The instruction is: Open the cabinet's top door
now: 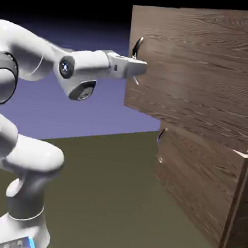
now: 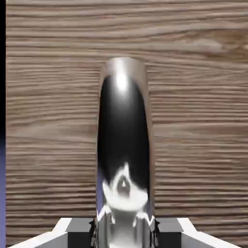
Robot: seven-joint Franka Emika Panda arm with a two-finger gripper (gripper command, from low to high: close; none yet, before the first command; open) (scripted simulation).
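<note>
As seen from the hand view, the gripper [image 2: 124, 227] is recorded with its two grey fingertips [image 2: 77, 232] drawn in tight against a polished dark metal handle [image 2: 124, 145], which rises large between them and hides their inner faces; the jaws are judged to be pinched on that handle, with no gap visible on either side. Behind the handle, the top door [image 2: 193, 97] is noted as a flat wood-grain panel filling nearly the whole hand view, square-on to the hand. From the exterior view, the gripper [image 1: 137, 70] is listed at the end of the white arm [image 1: 83, 69], held level and meeting the handle [image 1: 136, 47] near the door's free edge, at the left of the panel. The top door [image 1: 196, 63] is seen swung well out from the cabinet [image 1: 240, 212], its handle edge standing clearly forward of the lower door [image 1: 195, 186], whose own small handle [image 1: 160, 136] is left untouched. Progress is judged as largely made: the handle has been gripped and the panel is plainly ajar by a wide angle. Whether further swing is wanted cannot be told; if so, only more pulling along the door's arc is left, then release. Beyond the cabinet, a plain blue-violet backdrop [image 1: 68, 115] is entered.
</note>
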